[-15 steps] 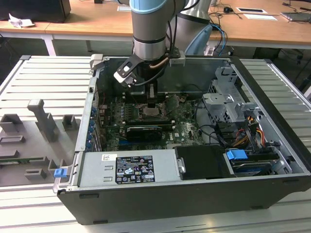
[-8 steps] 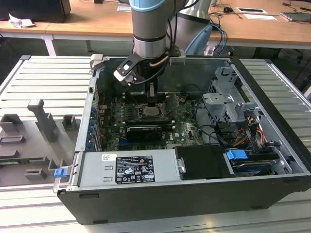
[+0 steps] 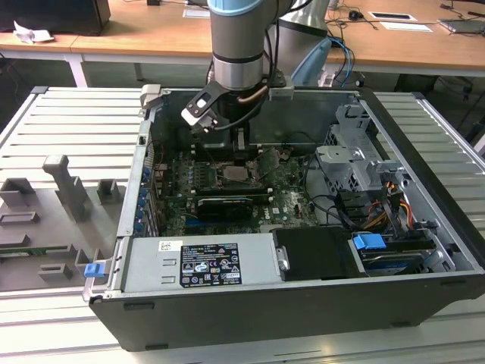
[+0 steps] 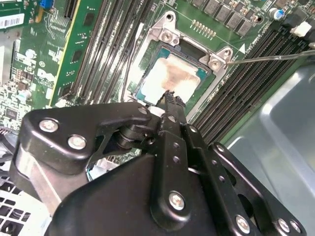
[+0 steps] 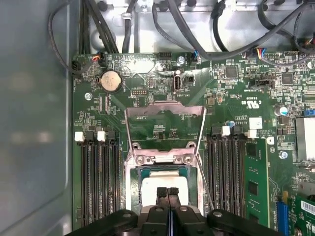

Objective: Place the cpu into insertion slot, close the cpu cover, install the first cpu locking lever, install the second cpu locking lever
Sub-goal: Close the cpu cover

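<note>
The cpu (image 5: pixel 165 181) lies flat in the insertion slot (image 5: pixel 131 189) on the green board, its pale metal top stained brown in the second wrist view (image 4: pixel 174 76). The cpu cover (image 5: pixel 165 110), a silvery frame with a large opening, stands swung open behind the slot. My gripper (image 5: pixel 167 192) hangs just above the cpu's near edge with its two fingertips pressed together and nothing between them; it appears the same in the second wrist view (image 4: pixel 171 97). In the exterior view the gripper (image 3: pixel 241 155) is lowered into the open computer case over the slot (image 3: pixel 235 173).
Thin wire levers (image 4: pixel 270 56) (image 5: pixel 204 167) stick out beside the slot. Long black memory slots (image 5: pixel 96 182) flank it on both sides. Cables (image 5: pixel 197 29) run along the case wall behind the board. A power supply (image 3: pixel 204 262) and drive cage (image 3: pixel 356 163) fill the case.
</note>
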Motion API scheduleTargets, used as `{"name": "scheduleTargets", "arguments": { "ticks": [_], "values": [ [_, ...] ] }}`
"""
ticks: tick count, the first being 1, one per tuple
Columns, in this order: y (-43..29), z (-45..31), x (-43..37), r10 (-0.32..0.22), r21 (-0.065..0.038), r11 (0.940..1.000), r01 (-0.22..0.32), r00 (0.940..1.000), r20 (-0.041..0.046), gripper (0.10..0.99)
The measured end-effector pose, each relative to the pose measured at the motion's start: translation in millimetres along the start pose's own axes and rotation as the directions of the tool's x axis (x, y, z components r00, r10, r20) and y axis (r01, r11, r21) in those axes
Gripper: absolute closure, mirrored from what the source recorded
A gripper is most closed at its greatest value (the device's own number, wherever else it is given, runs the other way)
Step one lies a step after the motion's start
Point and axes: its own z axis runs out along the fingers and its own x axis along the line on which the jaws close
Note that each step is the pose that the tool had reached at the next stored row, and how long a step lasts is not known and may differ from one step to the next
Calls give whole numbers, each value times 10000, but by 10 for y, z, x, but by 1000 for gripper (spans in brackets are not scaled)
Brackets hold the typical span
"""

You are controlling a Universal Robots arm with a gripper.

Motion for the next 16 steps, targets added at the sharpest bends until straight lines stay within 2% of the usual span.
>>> {"name": "scheduleTargets", "arguments": {
  "ticks": [3,4,5,6,7,9,12,16],
  "values": [
    [-9,-32,-1,1,-6,10000,-1,10000,-1,980],
    [-7,-74,-1,0,-9,10000,0,10000,0,980],
    [1,-230,-3,0,-19,10000,0,10000,1,980],
    [1,-252,-3,0,-48,10000,0,10000,27,980],
    [-1,-261,-3,-1,-76,10000,2,10000,38,980],
    [-9,-270,-4,0,-216,9998,1,10000,41,980],
    [20,-269,-3,-2,-234,9997,3,10000,66,980],
    [24,-295,-3,-6,-235,9997,8,9999,102,980]
  ]
}}
